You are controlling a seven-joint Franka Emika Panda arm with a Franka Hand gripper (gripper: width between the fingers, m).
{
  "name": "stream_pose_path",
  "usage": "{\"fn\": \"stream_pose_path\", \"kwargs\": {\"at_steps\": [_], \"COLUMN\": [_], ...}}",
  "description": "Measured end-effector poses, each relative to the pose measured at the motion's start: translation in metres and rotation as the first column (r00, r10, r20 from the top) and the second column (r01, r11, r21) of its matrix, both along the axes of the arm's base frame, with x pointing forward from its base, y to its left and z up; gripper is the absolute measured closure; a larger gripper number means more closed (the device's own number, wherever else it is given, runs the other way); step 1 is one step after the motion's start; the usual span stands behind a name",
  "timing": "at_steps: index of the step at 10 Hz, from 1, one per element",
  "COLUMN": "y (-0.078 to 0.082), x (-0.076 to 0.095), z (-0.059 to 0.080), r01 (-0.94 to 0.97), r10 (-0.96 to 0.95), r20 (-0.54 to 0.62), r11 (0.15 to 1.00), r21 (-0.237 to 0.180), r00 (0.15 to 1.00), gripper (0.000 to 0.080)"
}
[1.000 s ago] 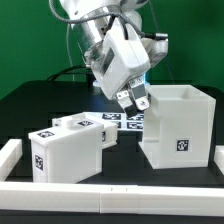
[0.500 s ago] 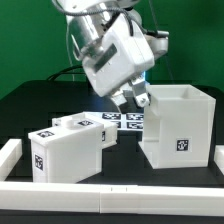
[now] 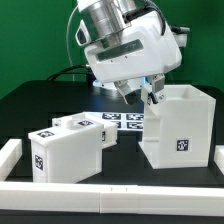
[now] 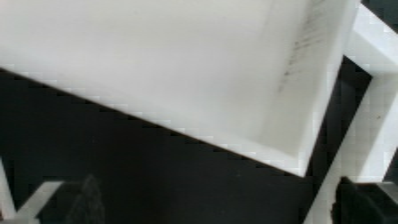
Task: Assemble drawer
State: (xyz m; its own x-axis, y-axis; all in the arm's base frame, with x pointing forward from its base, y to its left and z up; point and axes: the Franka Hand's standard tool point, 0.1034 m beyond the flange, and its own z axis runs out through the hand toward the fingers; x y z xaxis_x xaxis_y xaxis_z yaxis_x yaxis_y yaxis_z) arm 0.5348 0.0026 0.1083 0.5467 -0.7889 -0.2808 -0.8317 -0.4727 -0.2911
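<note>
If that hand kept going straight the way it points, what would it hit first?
Probably the top rim of the large shell: the open hand hangs just above its edge. Depth is unclear, so it might slip past beside it.

Bright even light, soft shadows; wrist view blurry, drawer (image 4: pixel 160 60) blown out.
</note>
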Motion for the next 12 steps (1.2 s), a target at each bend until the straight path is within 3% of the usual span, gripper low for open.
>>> {"fn": "stream_pose_path", "kwargs": {"at_steps": [2,3,4,6,7,10,12], "y": [-0.001,-0.006,-0.006,0.007,0.012,0.011,0.011], "x": [0.001,0.007,0.014,0.009,0.002,0.003,0.000], "z": [0.002,0.012,0.027,0.044,0.044,0.042,0.039], "r01": [-0.013,-0.070,-0.163,-0.280,-0.281,-0.280,-0.442], "r10": [0.013,0.070,0.165,0.286,0.288,0.286,0.458], "r20": [0.003,0.017,0.043,0.067,0.064,0.063,0.070], "r11": [1.000,0.998,0.986,0.956,0.955,0.956,0.881], "r21": [0.001,-0.007,-0.043,-0.089,-0.094,-0.092,-0.166], "r00": [1.000,0.997,0.985,0.956,0.955,0.956,0.886], "gripper": [0.0150,0.0150,0.0150,0.0150,0.0150,0.0150,0.0150]}}
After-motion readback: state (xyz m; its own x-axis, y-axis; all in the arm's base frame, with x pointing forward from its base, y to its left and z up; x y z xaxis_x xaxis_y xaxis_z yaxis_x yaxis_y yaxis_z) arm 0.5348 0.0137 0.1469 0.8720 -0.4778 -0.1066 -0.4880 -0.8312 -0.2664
